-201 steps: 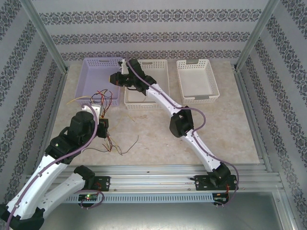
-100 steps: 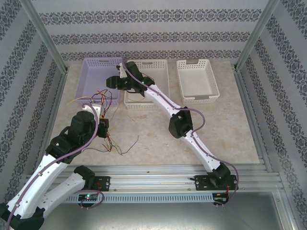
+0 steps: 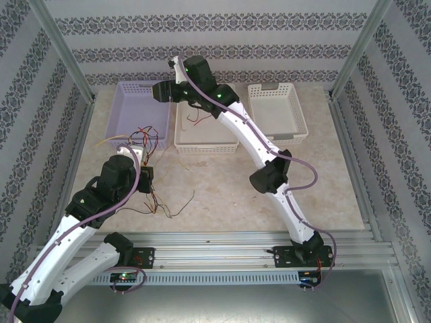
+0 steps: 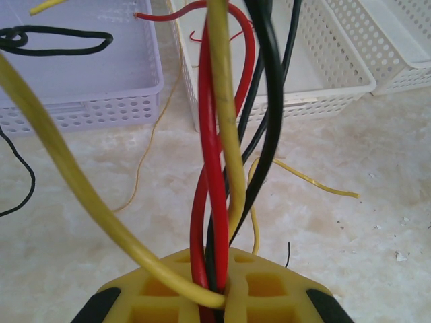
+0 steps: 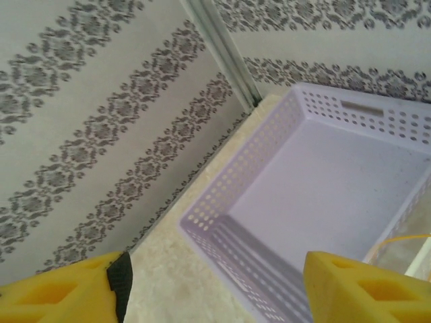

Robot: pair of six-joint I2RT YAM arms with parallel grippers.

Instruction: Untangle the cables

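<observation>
The cables (image 3: 143,138) form a tangle of thin red, yellow and black wires at the front of the purple basket (image 3: 120,91). My left gripper (image 3: 145,173) is shut on the bundle's middle. In the left wrist view the twisted red, yellow and black cables (image 4: 214,168) rise from between the closed yellow fingers of the left gripper (image 4: 222,296). My right gripper (image 3: 160,91) hangs raised over the purple basket's far right corner. In its wrist view the right gripper (image 5: 215,296) is open, with only the purple basket (image 5: 323,195) below. A red cable (image 3: 195,118) lies in the middle white basket (image 3: 205,147).
A second white basket (image 3: 277,138) stands at the back right. Loose wire ends (image 3: 165,205) trail on the table in front of the left gripper. A black cable (image 4: 54,42) hangs over the purple basket (image 4: 101,108). Patterned walls and metal posts close the back and sides.
The right gripper opened, then rose and drew back from between the purple and middle baskets. A red cable now shows in the middle white basket. The left arm has stayed put.
</observation>
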